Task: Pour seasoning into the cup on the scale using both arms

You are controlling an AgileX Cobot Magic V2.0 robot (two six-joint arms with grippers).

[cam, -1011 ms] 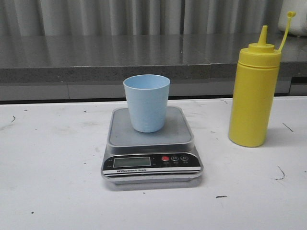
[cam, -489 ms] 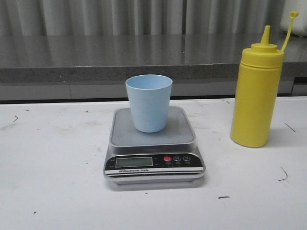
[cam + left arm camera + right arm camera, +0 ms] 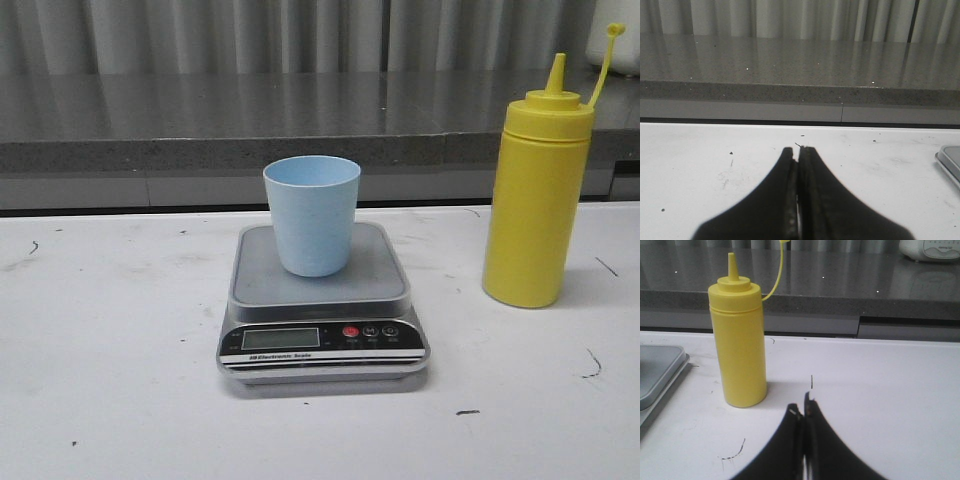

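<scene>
Since a second ago everything in my front view has slid a little to the right and slightly down, the cup, scale and bottle all by the same small amount, so I read that as the view shifting and not the things themselves; nothing on the table has changed place relative to anything else. The cup, pale blue and upright, stands on the grey platform of the scale, toward its back half, mouth open upward; the scale's black front panel faces me with its display and a red button beside two dark ones. The seasoning, a tall yellow squeeze bottle, stands upright on the table to the right of the scale, well apart from it, its nozzle bare and the cap hanging off on its thin strap up and to the right. Neither arm shows in the front view; from the left wrist I see my left gripper with its two black fingers pressed together, holding nothing, low over bare table, with only a corner of the scale at the edge of that view; from the right wrist my right gripper is likewise pinched closed and empty, with the seasoning standing near it but not touching; a grey counter ledge runs behind the table.
</scene>
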